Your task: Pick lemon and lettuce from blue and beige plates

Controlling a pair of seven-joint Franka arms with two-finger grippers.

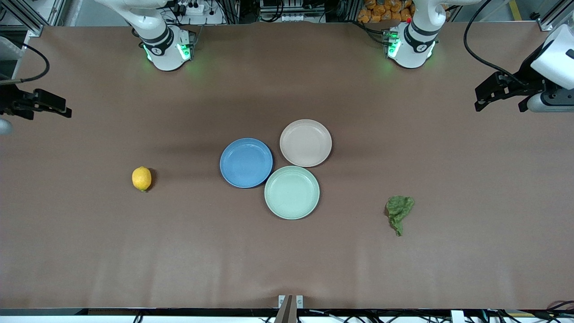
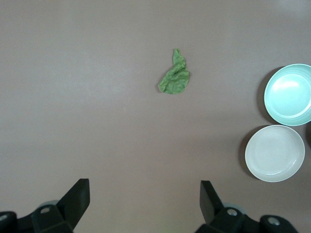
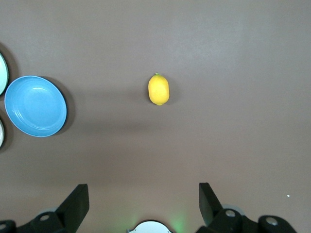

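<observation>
The lemon lies on the bare table toward the right arm's end, apart from the empty blue plate. The lettuce lies on the table toward the left arm's end, nearer the front camera than the empty beige plate. My left gripper is open and empty, up at its end of the table; its wrist view shows the lettuce and beige plate. My right gripper is open and empty, up at its own end; its wrist view shows the lemon and blue plate.
An empty pale mint-green plate touches the blue and beige plates on the side nearer the front camera, and also shows in the left wrist view. The arm bases stand along the table's back edge.
</observation>
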